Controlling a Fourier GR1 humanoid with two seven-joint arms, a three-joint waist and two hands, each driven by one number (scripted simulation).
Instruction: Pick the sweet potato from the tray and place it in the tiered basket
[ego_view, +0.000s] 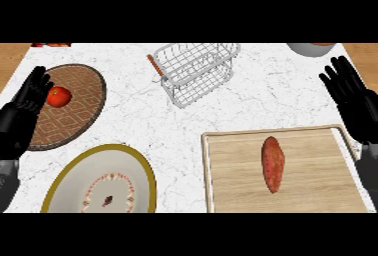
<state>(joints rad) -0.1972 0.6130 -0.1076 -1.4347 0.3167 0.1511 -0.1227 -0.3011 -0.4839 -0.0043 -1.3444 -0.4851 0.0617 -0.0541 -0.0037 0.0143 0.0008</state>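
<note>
Okay, nearest me the sweet potato (272, 164) lies lengthwise on the wooden tray (221, 170), untouched, just inboard of my right hand (354, 102) and a little below it. Long axis runs roughly away from me, so I judge a grab across its narrow waist is the easy one. The right hand hangs over the tray's far right corner, fingers straight and spread, holding nothing; it's the closer hand, so I'd use it. To the left of the tray sits a gold-rimmed plate (70, 172) with only a printed pattern on it, not my concern.

My left hand (26, 102) shows at the left edge, fingers straight up, empty, resting. Just beside its fingers a tomato (59, 96) sits on a patterned round mat (81, 107).

Farther out, well apart from both hands and up-left of the right one, the wire tiered basket (196, 70) stands with its open top showing, so the drop is from above. A bowl (314, 48) peeks in beyond the right hand.

Pick not yet started.
</note>
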